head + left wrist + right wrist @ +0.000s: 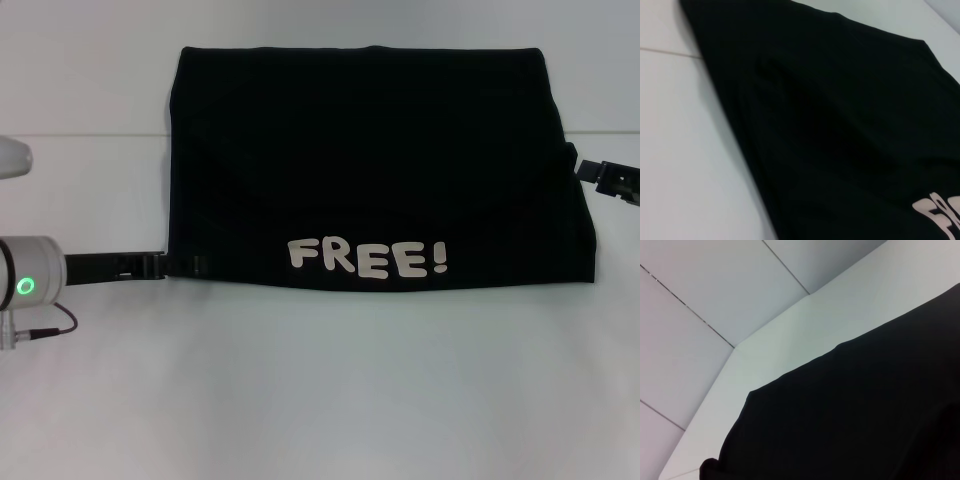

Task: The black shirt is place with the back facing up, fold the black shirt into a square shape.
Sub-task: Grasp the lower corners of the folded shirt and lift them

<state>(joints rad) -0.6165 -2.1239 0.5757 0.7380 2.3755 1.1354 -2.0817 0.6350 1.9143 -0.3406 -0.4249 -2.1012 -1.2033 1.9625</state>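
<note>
The black shirt point(370, 160) lies flat on the white table point(320, 400), folded into a wide rectangle. White "FREE!" lettering point(368, 260) faces up along its near edge. My left gripper point(195, 265) reaches in from the left, slanting down, and its tip meets the shirt's near left corner. My right gripper point(585, 170) is at the shirt's right edge, about halfway up, where the cloth makes a small bump. The left wrist view shows the black shirt point(840, 125) close up, with part of the lettering point(940, 215). The right wrist view is half filled by the black shirt point(865, 415).
White table surface surrounds the shirt, with a wide strip toward me. A faint seam point(80, 133) runs across the table behind the left arm. The right wrist view shows pale wall panels point(715, 290) beyond the table's far edge.
</note>
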